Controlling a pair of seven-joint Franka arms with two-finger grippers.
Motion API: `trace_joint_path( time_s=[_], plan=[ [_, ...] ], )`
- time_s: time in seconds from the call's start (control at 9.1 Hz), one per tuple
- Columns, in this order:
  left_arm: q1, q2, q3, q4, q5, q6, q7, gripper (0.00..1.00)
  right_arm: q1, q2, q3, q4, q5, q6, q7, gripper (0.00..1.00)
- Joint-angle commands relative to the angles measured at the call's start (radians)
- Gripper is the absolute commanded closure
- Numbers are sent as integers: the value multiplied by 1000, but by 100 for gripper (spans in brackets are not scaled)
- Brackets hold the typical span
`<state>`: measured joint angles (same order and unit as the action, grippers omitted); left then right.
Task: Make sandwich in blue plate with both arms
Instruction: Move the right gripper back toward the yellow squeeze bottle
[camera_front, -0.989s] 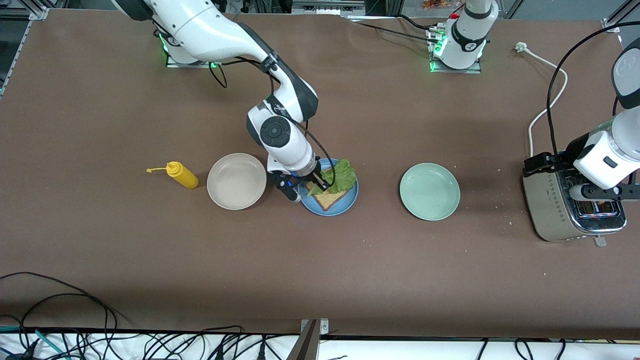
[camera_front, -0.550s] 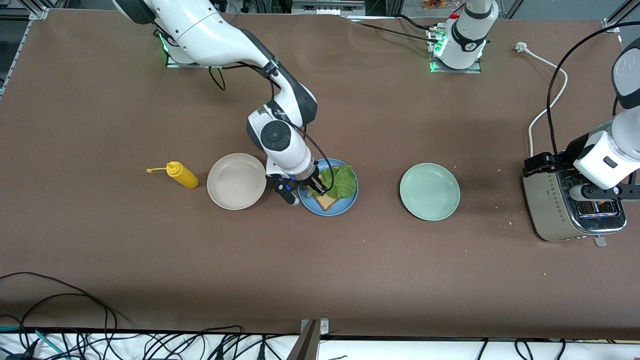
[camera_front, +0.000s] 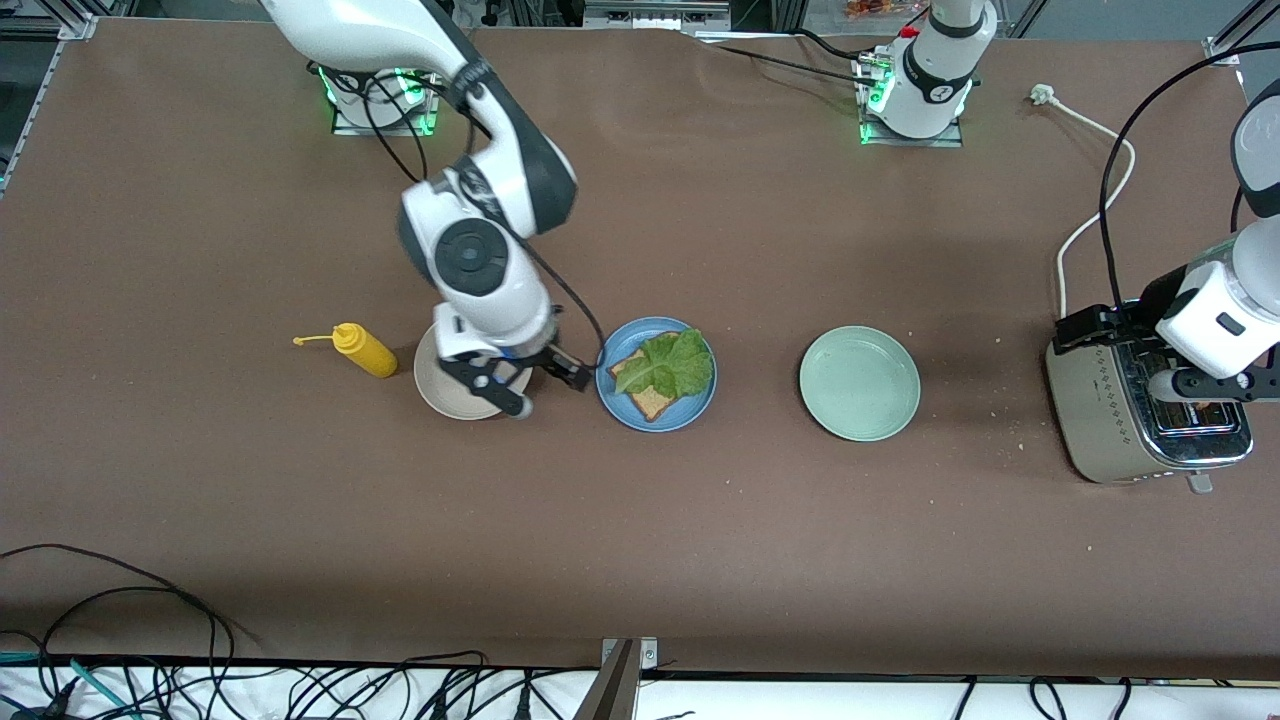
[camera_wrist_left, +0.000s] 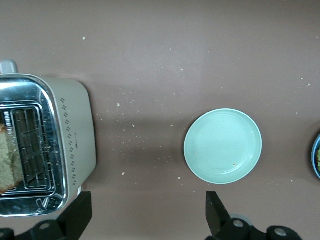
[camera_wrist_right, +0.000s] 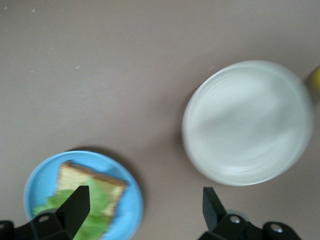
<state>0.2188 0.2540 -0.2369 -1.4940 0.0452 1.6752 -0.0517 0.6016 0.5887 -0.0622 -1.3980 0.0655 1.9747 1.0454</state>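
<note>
Front view: three plates (camera_front: 656, 374), one bread slice (camera_front: 652, 400), one lettuce leaf (camera_front: 664, 364).

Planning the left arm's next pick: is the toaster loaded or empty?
Loaded: the left wrist view shows a bread slice standing in the toaster slot.

A brown table (camera_front: 640, 520) carries a yellow mustard bottle (camera_front: 362, 349), a cream-white plate (camera_front: 450, 385), the blue plate (camera_front: 690, 405), a mint-green plate (camera_front: 859, 383) and a steel toaster (camera_front: 1110, 420) in a row, with crumbs scattered around the toaster.
</note>
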Motion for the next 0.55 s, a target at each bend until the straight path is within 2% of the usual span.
trace_joint_path(
  time_s=[0.0, 0.22, 0.44],
  plan=[
    [36, -25, 19, 11, 45, -12, 26, 0, 1, -153, -160, -59, -7, -193, -431, 0],
    [66, -30, 24, 12, 48, -11, 29, 0, 1, -269, -261, -166, -9, -255, -682, 0],
    [138, -21, 30, 15, 44, -2, 35, 0, 1, -381, -402, -292, -7, -264, -966, 0]
  ],
)
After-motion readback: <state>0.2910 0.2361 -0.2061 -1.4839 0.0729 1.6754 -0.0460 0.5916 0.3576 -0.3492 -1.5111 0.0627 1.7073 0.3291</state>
